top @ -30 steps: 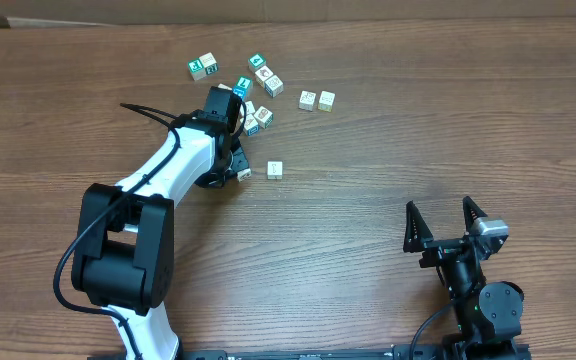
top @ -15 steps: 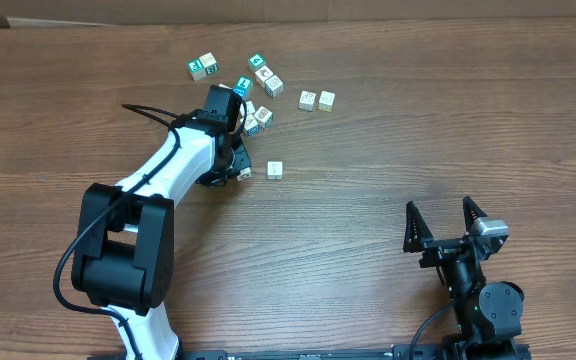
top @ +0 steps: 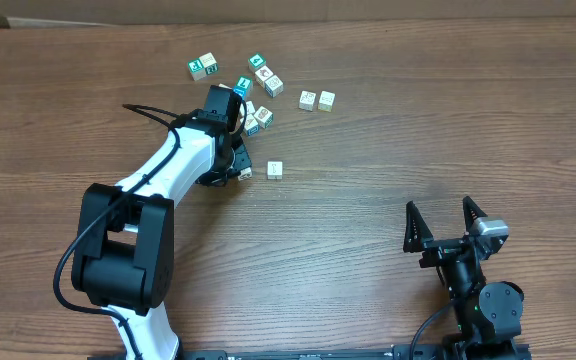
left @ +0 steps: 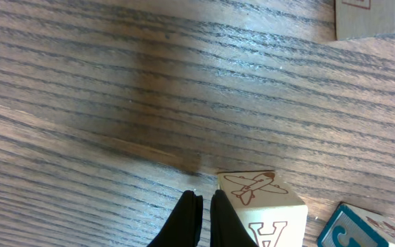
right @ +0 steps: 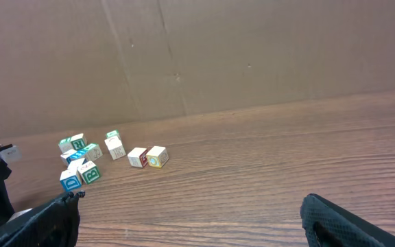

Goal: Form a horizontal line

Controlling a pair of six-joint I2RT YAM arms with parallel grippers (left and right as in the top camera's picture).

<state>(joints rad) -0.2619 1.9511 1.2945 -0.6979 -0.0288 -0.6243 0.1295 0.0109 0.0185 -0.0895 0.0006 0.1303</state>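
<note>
Right gripper (top: 438,207): jaws spread wide, holding nothing, at the near edge of the brown wood-grain table (top: 418,120). Left gripper (left: 203,202): jaws pressed together, tips low over the table, just beside a pale wooden cube printed with a red-brown aeroplane and letter A (left: 260,200). A lone pale wooden cube (top: 275,170) lies near on its right. Farther out, the horizontal line of two pale wooden alphabet cubes (top: 316,100) lies with a small gap between its cubes. It sits right of a cluster of loose teal-and-white cubes (top: 261,117).

You're looking at a matt, coarse-grained wood table (left: 115,82); airplane block (left: 262,206) is smooth pale printed wood; left arm shell (top: 173,165) glossy white plastic.
</note>
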